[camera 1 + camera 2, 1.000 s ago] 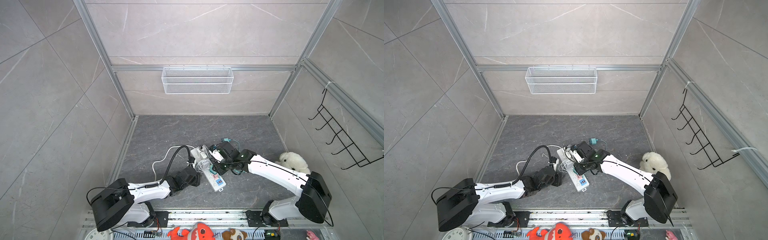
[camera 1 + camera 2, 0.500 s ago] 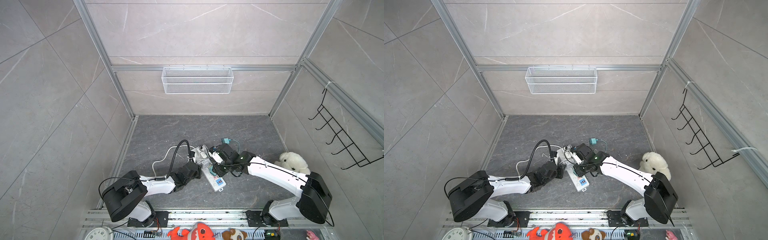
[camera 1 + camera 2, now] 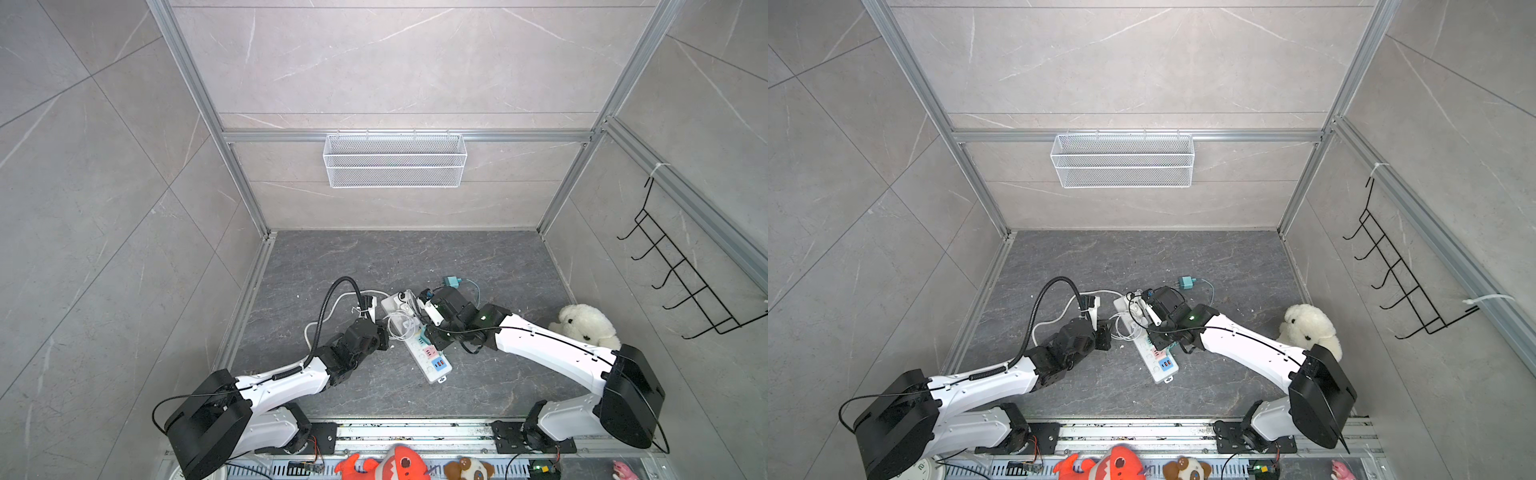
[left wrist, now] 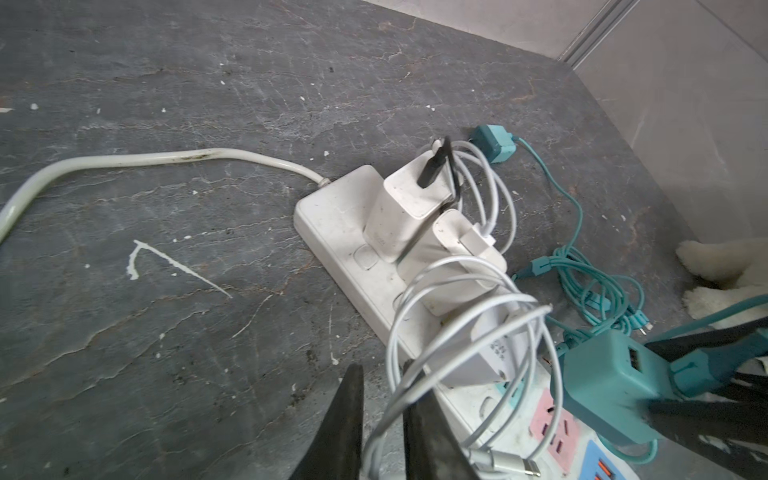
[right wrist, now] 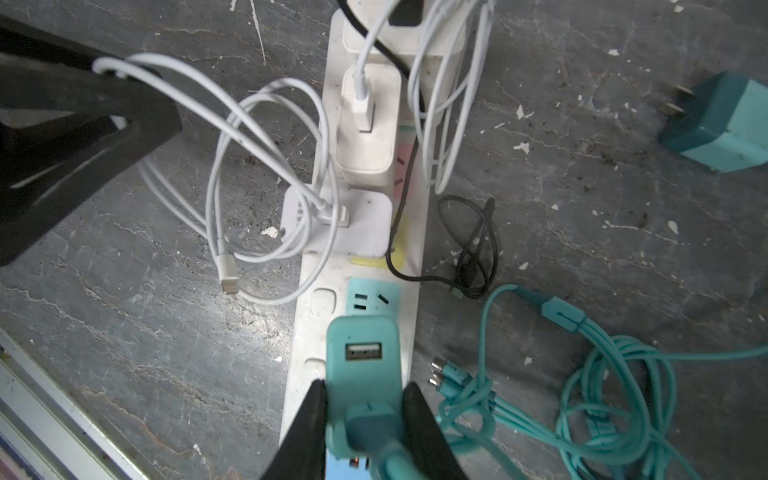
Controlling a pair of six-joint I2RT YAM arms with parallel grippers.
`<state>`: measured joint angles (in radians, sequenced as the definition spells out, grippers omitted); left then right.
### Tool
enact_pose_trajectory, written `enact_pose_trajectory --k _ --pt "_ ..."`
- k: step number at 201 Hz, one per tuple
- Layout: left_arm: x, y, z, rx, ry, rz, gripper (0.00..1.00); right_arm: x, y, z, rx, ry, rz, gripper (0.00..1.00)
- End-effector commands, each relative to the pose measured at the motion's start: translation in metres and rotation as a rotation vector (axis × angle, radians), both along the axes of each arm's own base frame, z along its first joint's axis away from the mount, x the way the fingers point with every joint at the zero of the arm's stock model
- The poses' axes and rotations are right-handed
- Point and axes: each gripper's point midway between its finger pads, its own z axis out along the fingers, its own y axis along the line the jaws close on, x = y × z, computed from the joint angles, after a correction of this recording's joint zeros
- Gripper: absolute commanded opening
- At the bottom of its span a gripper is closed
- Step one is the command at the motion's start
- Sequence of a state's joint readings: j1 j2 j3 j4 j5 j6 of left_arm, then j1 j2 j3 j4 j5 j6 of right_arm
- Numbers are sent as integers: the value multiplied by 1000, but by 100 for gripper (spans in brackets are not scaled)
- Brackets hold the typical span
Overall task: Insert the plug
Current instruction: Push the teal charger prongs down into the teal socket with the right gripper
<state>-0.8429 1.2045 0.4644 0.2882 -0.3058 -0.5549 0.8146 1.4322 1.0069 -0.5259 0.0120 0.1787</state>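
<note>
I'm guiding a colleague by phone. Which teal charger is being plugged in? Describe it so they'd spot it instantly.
Find the long white power strip on the dark floor. Over its end with coloured sockets, a teal charger is pinched in the right claw. The other teal charger lies loose on the floor, prongs bare; this one is gripped and shows an empty USB port.
</note>
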Motion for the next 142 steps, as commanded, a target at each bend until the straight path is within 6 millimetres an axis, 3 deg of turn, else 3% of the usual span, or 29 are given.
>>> enact_pose_trajectory --k 1,49,142 --pt "3 4 -5 60 -11 -9 21 8 15 13 31 -60 27 0" --pt "15 3 -21 56 17 -3 20 9 22 2 30 -99 20 0" --pt "20 12 -17 55 8 16 20 7 13 -9 -6 -123 -34 0"
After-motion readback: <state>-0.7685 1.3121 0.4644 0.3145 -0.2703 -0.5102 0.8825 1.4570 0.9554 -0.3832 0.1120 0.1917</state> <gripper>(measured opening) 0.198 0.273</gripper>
